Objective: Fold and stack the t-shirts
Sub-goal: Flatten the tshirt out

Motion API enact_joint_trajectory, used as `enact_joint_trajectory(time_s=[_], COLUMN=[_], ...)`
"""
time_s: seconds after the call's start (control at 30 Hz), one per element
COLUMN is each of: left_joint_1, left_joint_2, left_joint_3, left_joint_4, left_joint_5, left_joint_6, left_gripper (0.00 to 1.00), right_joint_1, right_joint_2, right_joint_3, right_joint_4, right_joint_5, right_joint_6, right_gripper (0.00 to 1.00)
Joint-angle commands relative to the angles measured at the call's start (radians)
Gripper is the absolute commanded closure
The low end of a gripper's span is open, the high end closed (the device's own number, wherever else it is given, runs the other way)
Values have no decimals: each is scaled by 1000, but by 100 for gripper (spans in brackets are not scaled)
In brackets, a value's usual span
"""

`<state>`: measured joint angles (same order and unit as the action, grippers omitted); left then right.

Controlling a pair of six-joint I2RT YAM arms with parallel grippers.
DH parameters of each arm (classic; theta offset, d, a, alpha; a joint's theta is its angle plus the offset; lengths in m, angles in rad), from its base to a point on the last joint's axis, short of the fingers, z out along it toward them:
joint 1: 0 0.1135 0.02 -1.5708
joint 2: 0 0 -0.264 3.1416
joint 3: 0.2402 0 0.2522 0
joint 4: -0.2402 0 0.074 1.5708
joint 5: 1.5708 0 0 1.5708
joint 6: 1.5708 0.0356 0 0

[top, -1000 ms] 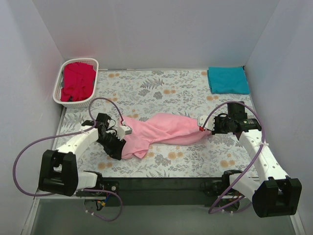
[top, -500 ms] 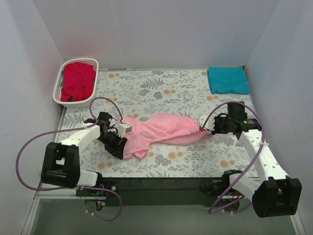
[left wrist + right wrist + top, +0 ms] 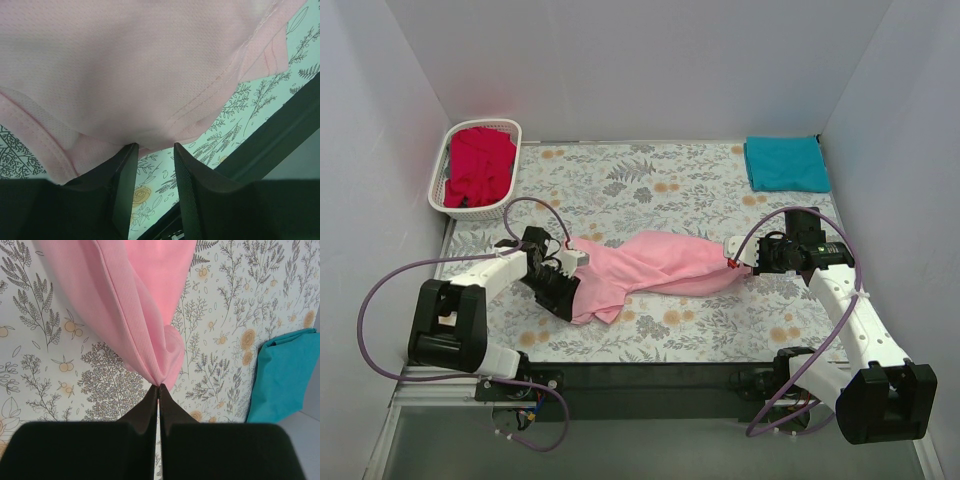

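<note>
The light pink t-shirt (image 3: pixel 650 265) lies bunched in a long strip across the middle of the floral table. My right gripper (image 3: pixel 732 262) is shut on its right end; in the right wrist view the cloth (image 3: pixel 140 305) fans out from the closed fingertips (image 3: pixel 159 386). My left gripper (image 3: pixel 565 298) is at the shirt's left end. In the left wrist view its jaws stand apart (image 3: pixel 155 146), with table showing between them and the pink hem (image 3: pixel 125 65) just beyond the tips. The teal t-shirt (image 3: pixel 785 163) lies folded at the back right. The red t-shirt (image 3: pixel 478 165) is in the basket.
A white lattice basket (image 3: pixel 438 190) stands at the back left. White walls close in the table on three sides. A dark bar (image 3: pixel 650 375) runs along the table's near edge. The teal shirt also shows at the right in the right wrist view (image 3: pixel 282 375).
The left arm's elbow has shifted slightly to the right and back and its wrist has shifted slightly back. The shirt and the right arm have hardly moved.
</note>
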<state>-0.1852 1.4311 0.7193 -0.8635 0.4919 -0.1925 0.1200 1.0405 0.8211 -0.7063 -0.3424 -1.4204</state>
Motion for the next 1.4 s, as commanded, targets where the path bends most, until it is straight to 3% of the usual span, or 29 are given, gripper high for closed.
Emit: enact_joint_trajectory(time_s=[0.0,0.17,0.2,0.33,0.6,0.73,1.07,1.37], left_joint_1=[3,3,3,3,24,27,27,24], left_joint_2=[3,-27,-35,-72,-130,-77,-51,8], left_joint_3=[6,26,31,58,179,262,186,160], left_joint_4=[70,89,87,70,3,-74,-74,-29], left_joint_5=[13,24,25,27,-18,-41,3,36], left_joint_6=[-18,-54,-59,-65,-71,-76,-45,-70], left_gripper=[67,85,93,100,100,100,93,78], right_joint_1=[6,6,6,6,4,6,6,6], right_joint_2=[-10,-13,-13,-13,-7,6,7,13], right_joint_3=[10,9,9,7,33,55,50,46], right_joint_4=[-10,-10,-10,-10,-10,-13,-12,-12], right_joint_5=[-7,-1,-1,-3,22,25,22,20], right_joint_6=[-8,-8,-8,-8,15,26,12,9], right_gripper=[99,99,99,99,99,99,99,99])
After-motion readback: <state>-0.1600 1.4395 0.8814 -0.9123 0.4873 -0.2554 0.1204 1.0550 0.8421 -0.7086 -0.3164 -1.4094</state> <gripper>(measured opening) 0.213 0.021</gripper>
